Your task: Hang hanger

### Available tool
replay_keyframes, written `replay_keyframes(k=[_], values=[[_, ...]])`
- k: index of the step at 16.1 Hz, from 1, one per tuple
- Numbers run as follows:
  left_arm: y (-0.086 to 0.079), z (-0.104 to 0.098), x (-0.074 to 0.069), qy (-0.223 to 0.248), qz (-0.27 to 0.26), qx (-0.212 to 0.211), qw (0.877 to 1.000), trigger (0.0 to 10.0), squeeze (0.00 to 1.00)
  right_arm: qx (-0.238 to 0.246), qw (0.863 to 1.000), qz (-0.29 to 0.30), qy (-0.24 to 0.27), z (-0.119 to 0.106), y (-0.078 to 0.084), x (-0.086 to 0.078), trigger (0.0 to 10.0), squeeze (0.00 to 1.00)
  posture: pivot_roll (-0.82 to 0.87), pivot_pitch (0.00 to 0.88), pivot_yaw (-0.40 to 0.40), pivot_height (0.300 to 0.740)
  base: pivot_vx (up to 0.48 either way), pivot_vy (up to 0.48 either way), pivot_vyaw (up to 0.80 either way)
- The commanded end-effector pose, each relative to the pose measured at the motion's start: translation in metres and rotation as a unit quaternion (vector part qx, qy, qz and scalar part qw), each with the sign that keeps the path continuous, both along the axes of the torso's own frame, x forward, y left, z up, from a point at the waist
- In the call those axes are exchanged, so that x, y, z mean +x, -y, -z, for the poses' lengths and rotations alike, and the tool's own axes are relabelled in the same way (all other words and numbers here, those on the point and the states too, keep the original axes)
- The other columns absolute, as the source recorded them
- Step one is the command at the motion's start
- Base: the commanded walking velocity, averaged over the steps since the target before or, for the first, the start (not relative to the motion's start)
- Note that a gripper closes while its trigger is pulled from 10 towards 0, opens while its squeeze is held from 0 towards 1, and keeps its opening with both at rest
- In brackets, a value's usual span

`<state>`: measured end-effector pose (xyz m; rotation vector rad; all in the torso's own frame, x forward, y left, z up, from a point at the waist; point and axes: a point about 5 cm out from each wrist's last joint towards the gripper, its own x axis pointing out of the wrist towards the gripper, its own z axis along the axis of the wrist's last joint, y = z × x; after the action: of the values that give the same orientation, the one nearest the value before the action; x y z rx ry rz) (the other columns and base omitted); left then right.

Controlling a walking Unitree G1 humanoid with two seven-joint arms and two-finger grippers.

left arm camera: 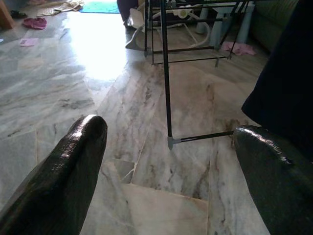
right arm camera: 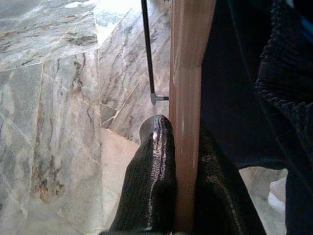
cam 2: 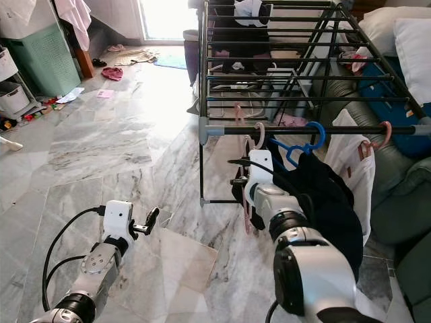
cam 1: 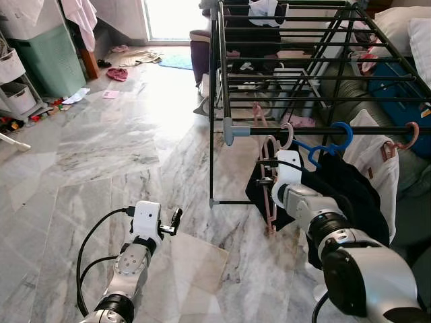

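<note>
Home, marble floor (cam 1: 101,155), drying rack (cam 1: 283,74), sofa (cam 1: 411,182)

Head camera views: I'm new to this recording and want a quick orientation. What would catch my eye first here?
First, the black drying rack standing on the marble floor, with a blue hanger and a dark garment hanging from its front rail. Next, the right gripper at that rail, shut on a pink hanger. The left gripper hovers open above the floor, lower left.
</note>
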<state>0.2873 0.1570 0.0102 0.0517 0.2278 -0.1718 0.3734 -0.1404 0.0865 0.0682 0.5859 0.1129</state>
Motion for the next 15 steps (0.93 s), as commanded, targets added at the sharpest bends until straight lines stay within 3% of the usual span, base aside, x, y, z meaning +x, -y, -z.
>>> replay_keyframes(k=[1,6,8,11,15], values=[[0.000,0.004,-0.003,-0.007,0.001,0.000,1.000,10.0,0.00,0.006,1.000,0.001,-0.005,-0.003,0.000,0.002,10.0,0.00,-0.05,0.031,-0.036,0.740,0.000,0.000,0.00],[-0.003,0.009,-0.007,-0.021,0.000,0.003,1.000,10.0,0.00,-0.006,1.000,-0.007,0.027,-0.025,-0.005,0.014,10.0,0.00,-0.04,0.040,-0.037,0.740,0.000,0.000,0.00],[-0.007,0.013,-0.010,-0.035,-0.004,0.007,0.999,10.0,0.00,0.000,1.000,-0.021,0.013,-0.026,-0.012,0.013,10.0,0.00,-0.04,0.050,-0.037,0.740,0.000,0.000,0.00],[-0.008,0.015,-0.012,-0.042,-0.005,0.009,0.999,10.0,0.00,-0.024,0.999,-0.042,-0.002,-0.014,-0.022,0.007,10.0,0.00,-0.03,0.065,-0.040,0.740,0.000,0.000,0.00],[-0.009,0.014,-0.013,-0.035,-0.006,0.009,0.999,10.0,0.00,-0.019,0.999,-0.029,-0.040,0.011,-0.018,-0.007,10.0,0.00,-0.02,0.078,-0.041,0.740,0.000,0.000,0.00]])
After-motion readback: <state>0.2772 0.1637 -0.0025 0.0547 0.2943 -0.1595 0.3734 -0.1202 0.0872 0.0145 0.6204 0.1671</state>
